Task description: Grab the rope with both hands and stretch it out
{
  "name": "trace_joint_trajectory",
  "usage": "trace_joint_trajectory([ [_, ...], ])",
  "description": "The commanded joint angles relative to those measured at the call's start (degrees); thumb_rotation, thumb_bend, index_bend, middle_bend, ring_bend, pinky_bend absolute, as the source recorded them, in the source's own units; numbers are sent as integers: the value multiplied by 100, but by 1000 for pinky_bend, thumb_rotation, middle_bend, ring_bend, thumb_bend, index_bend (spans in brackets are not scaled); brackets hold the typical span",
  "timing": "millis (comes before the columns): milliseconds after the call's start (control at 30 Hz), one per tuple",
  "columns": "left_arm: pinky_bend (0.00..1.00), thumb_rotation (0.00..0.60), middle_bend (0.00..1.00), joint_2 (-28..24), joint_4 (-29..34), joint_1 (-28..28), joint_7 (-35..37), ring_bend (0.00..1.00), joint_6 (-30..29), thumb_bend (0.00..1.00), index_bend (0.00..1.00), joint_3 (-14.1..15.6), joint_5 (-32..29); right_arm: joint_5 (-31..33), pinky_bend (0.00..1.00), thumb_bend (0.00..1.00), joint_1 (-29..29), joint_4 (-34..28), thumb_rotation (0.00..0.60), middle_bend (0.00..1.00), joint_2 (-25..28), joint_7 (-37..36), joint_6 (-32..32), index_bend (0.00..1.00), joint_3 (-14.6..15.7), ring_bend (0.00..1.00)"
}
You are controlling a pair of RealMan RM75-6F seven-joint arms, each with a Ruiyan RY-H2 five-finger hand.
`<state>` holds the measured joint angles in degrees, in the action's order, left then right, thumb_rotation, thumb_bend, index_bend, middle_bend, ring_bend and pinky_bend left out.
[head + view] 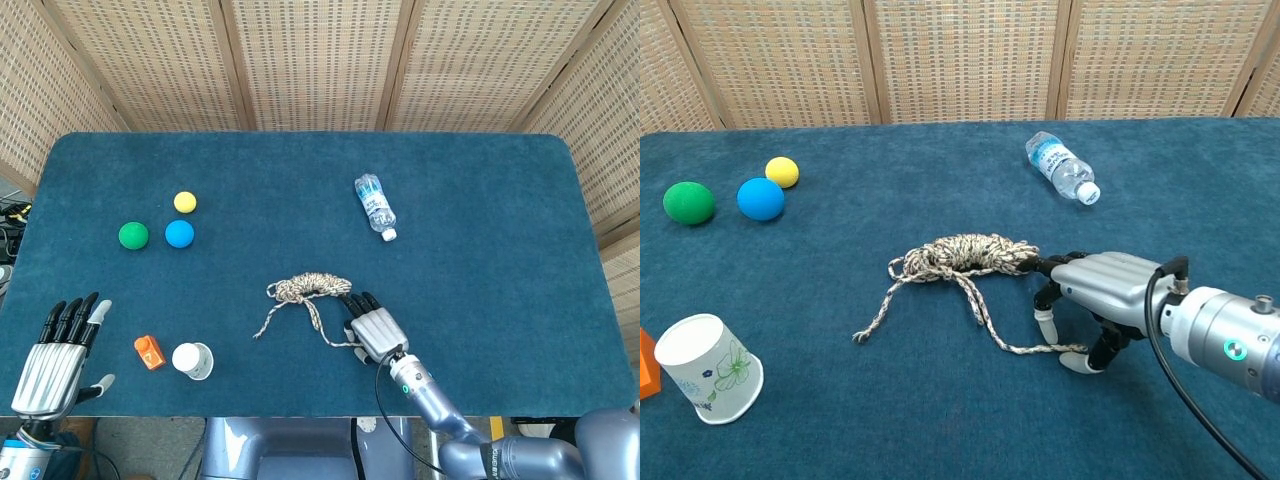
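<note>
Blue, short-piled cloth is seen covering the table (480,180), which is backed by woven cane panels. Near its front middle lies the rope (965,255), a speckled, braided cord bunched into a loose coil with two frayed tails trailing toward the front edge. The right hand (1102,290), metal-backed with dark fingers, is arched over the coil's right end; its fingertips (1044,267) meet the coil and its thumb tip is set down by the end of one tail, but no grasp is observed. The left hand (52,355) is held flat at the table's front left corner, fingers straight and apart, nothing in it.

A clear plastic bottle (375,205) lies on its side, contents not discernible. A white paper cup (708,368) stands beside a small orange block (149,352). Three matt balls, yellow (185,201), green (133,235) and blue (179,233), are clustered at left.
</note>
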<state>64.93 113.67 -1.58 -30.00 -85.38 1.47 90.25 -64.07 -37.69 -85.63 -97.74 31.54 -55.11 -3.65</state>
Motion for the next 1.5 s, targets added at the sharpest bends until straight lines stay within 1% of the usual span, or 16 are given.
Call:
trace_joint_trajectory([
  [33,0,600,0,4,-1,-5,-11,0,8,0,0,0,-7,-28,2,364,-13,32,600,0,-12,-8,0,574,2,0],
  [233,0,600,0,11,-4,-19,-24,0,31,0,0,5,-25,-88,3,435,-46,45,600,0,-13,24,-17,630,-6,0],
  [467,0,600,0,-2,-6,-76,-12,0,104,0,0,-24,-74,-247,3,465,-101,-37,600,0,78,173,-128,652,-29,0],
  [567,0,600,0,-8,-55,-205,-9,0,208,0,0,-138,-116,-357,3,465,-120,-46,600,0,122,234,-184,653,-21,0],
  [700,0,600,0,117,-382,-712,121,0,563,0,0,-585,-171,-477,3,465,-144,-62,600,0,181,354,-219,655,22,0],
  [833,0,600,0,218,-645,-1173,244,0,978,0,0,-841,-174,-476,2,465,-163,-54,600,0,180,387,-183,655,31,0],
  [867,0,600,0,285,-651,-1345,237,0,1189,0,8,-952,-322,-470,3,465,-173,-43,600,0,165,386,-165,655,25,0],
  [933,0,600,0,408,-563,-1628,272,0,1601,0,78,-1178,-884,-456,3,466,-192,-25,600,0,137,376,-133,655,10,0],
  [1000,0,600,0,543,-457,-1871,175,0,1891,0,194,-1377,-1455,-449,2,466,-208,-19,600,0,114,362,-108,657,-2,0],
  [1100,0,600,0,753,-375,-2163,-101,0,2128,0,267,-1545,-2097,-441,2,465,-225,-18,600,0,105,353,-72,658,-1,0],
  [1233,0,600,0,994,-199,-2526,-729,0,2237,0,321,-1696,-3170,-424,2,466,-251,-4,600,0,101,395,-34,659,3,0],
  [1267,0,600,0,1054,-112,-2640,-950,0,2233,0,330,-1725,-3517,-407,2,465,-254,-4,600,0,98,401,-28,659,-2,0],
  [1300,0,600,0,1147,35,-2861,-1201,0,2344,0,337,-1770,-4111,-366,2,466,-258,8,600,0,86,398,-9,660,-14,0],
  [1367,0,600,0,1223,115,-3148,-1449,0,2394,0,341,-1837,-4646,-330,3,466,-268,22,600,0,79,411,13,662,-17,0],
  [1400,0,600,0,1285,58,-3294,-1488,0,2450,0,344,-1844,-4741,-317,3,467,-270,28,600,0,74,415,17,663,-17,0],
  [1500,0,600,0,1429,-167,-3506,-1599,0,2421,0,344,-1735,-4651,-294,3,466,-271,39,600,0,69,411,19,663,-18,0],
])
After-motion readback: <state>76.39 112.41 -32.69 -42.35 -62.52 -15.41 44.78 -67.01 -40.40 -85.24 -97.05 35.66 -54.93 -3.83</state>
